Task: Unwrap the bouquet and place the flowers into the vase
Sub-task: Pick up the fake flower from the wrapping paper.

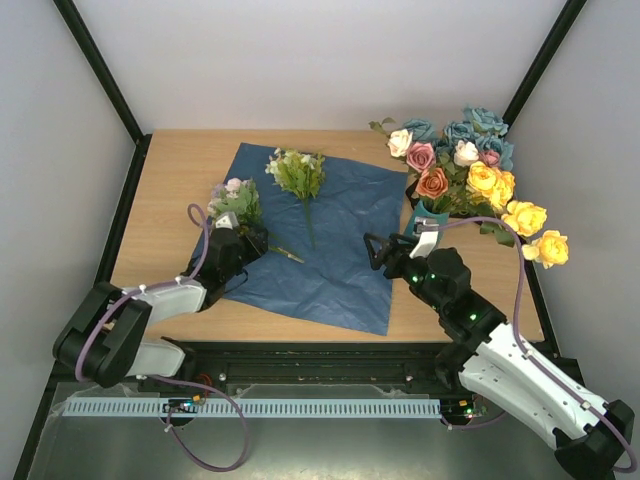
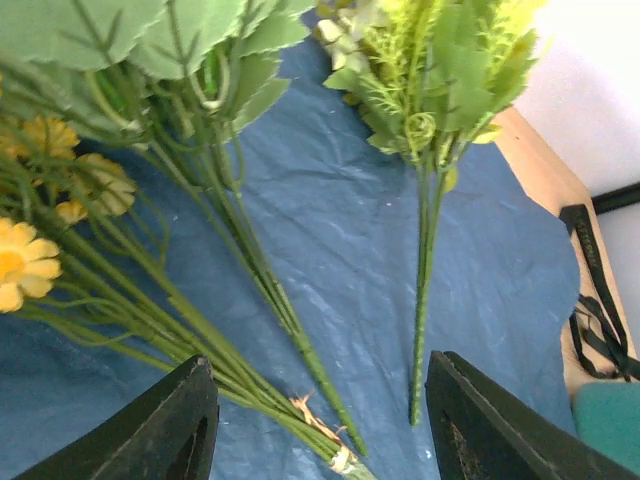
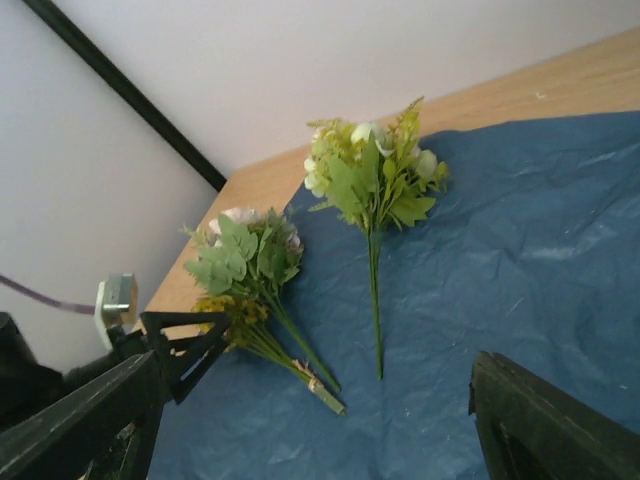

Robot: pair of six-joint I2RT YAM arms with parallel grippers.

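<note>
Blue paper (image 1: pixel 330 240) lay flat. Top view showed the teal vase (image 1: pixel 428 218) just beside it, holding roses (image 1: pixel 460 165). Left wrist view: left gripper (image 2: pixel 320 370) parted, small bunch (image 2: pixel 200 300) stem ends between; green sprig (image 2: pixel 430 150) alongside. Right gripper (image 3: pixel 315 370) gaped, empty.

Wooden table (image 1: pixel 180 165), white walls (image 1: pixel 300 60)
</note>
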